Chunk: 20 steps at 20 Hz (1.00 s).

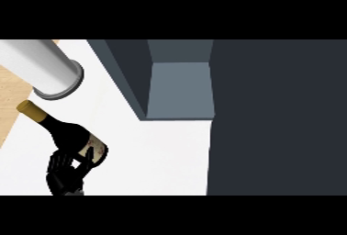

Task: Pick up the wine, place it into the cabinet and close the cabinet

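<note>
At the far left we see a wide pale cylinder with a darker ring at its base, standing in the upper left corner on the white bench [163, 156]; a strip of light wood [10, 98] shows along the bench's left edge. Below the cylinder we find the wine bottle [68, 135], dark glass with a gold capsule at the neck, tilted so that the neck points up and to the left and the labelled base points down and to the right. One black hand [66, 172] sits at the lower left, its fingers curled round the lower body of the bottle at the label, so the hand is gripping the bottle. We cannot tell from this view which of the two hands it is. To the right of the bottle stands the dark grey cabinet [278, 119]; its open compartment [180, 89] shows a lighter grey interior surface, near the top centre. The bottle is outside the cabinet, well apart from the opening, with bare bench between them.
</note>
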### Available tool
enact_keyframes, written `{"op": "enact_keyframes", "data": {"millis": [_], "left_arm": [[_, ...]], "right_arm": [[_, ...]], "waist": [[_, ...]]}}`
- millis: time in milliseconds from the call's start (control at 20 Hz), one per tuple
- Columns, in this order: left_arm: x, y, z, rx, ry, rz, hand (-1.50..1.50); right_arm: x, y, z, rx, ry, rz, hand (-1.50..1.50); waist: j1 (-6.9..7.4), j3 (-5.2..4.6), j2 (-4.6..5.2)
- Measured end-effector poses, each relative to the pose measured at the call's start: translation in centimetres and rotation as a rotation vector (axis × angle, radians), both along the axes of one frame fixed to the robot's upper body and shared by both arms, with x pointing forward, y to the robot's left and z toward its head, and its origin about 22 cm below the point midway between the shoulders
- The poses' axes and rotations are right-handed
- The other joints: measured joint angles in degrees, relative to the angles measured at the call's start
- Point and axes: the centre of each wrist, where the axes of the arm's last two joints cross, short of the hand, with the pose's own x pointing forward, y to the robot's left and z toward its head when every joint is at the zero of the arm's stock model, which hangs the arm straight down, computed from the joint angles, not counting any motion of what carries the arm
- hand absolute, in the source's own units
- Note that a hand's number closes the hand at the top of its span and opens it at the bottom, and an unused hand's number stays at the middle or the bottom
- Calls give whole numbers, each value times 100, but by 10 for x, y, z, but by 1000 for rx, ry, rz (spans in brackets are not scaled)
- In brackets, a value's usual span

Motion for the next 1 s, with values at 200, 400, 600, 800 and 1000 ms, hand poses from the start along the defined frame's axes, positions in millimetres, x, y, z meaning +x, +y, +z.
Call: {"op": "enact_keyframes", "data": {"millis": [200,400,600,800,1000], "left_arm": [[0,-1,-3,25,7,-9,150],[-4,2,-3,56,-6,-140,150],[-15,5,-4,109,-24,-459,150],[-28,4,-4,102,-63,-629,150],[-38,-7,-2,68,-85,-746,150]], "right_arm": [[1,-7,2,-2,-2,-3,-150],[-3,-4,0,-2,3,-2,-150],[-1,-4,-1,-2,8,-1,-150],[2,-4,1,1,4,-6,-150],[5,-7,0,-2,12,-13,-150]], "waist": [[-1,23,-6],[-11,17,-4],[-33,16,-7],[4,5,-13],[27,-26,0]]}}
